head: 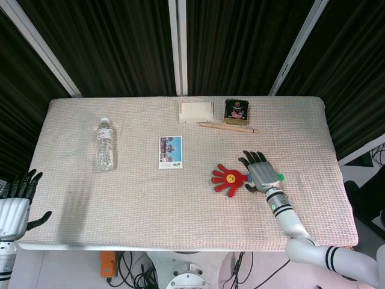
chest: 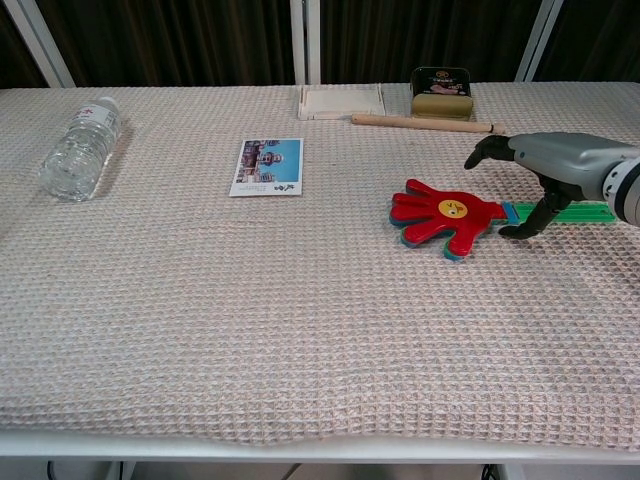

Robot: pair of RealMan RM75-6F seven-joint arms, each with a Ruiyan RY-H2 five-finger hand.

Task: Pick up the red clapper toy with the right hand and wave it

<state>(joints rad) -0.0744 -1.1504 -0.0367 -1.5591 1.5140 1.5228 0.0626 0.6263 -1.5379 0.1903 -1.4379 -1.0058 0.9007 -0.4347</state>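
One red clapper toy lies flat right of centre on the table, green handle pointing right. Right hand hovers over that handle, fingers spread, gripping nothing (contact unclear). Left hand open off the near-left edge. One water bottle, one photo card, one tin, one wooden stick.

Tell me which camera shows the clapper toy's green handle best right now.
The chest view. From its low side angle the green handle shows beneath the right hand, whose thumb reaches down beside it. In the head view the hand covers most of the handle, leaving only its green tip and a short stretch next to the red clapper.
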